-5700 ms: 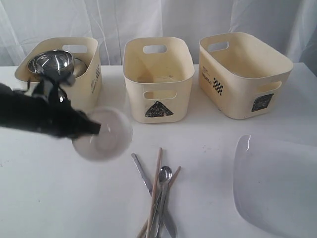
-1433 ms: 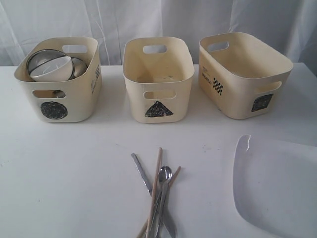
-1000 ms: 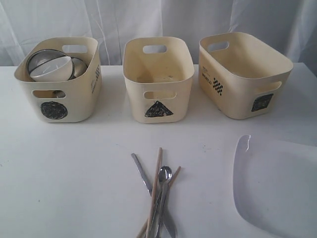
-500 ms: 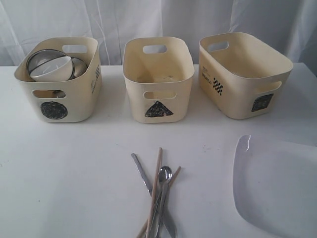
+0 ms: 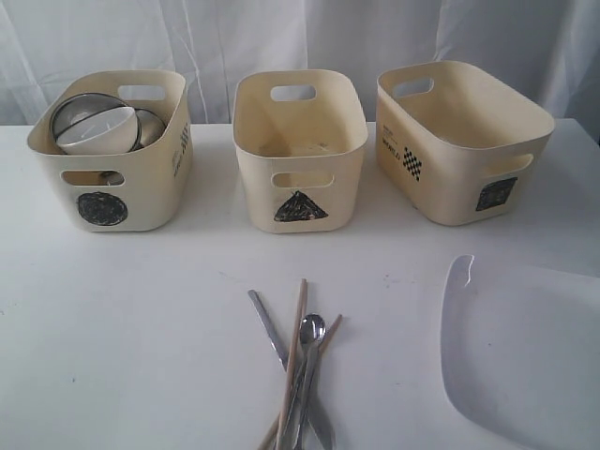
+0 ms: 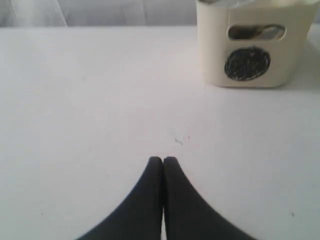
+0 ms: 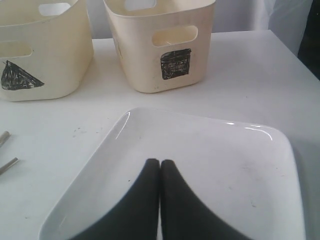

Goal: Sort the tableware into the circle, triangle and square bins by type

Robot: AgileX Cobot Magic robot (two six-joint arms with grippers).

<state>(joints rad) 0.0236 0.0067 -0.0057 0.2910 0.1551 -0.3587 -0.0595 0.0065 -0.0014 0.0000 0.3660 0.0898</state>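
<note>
The circle bin [image 5: 112, 183] at the left holds the white bowl [image 5: 98, 131], resting in the steel bowl [image 5: 70, 111], with a steel mug [image 5: 150, 125] partly hidden behind. The triangle bin [image 5: 300, 178] and square bin [image 5: 459, 159] look empty. Knife [image 5: 269, 328], spoon [image 5: 309, 342] and wooden chopsticks [image 5: 293, 352] lie crossed at the front centre. The large white square plate [image 5: 525, 356] sits at the front right. Neither gripper shows in the exterior view. My left gripper [image 6: 163, 160] is shut over bare table, short of the circle bin [image 6: 252, 50]. My right gripper [image 7: 160, 162] is shut above the plate [image 7: 225, 165].
White curtains hang behind the bins. The triangle bin [image 7: 40, 60] and square bin [image 7: 160, 45] stand beyond the plate in the right wrist view. Two ends of the cutlery [image 7: 6, 150] show at that view's edge.
Several seconds ago the left arm held the white bowl in front of the circle bin; the bowl now lies in that bin and the arm has left the exterior view. Nothing on the table moved in the last second.
</note>
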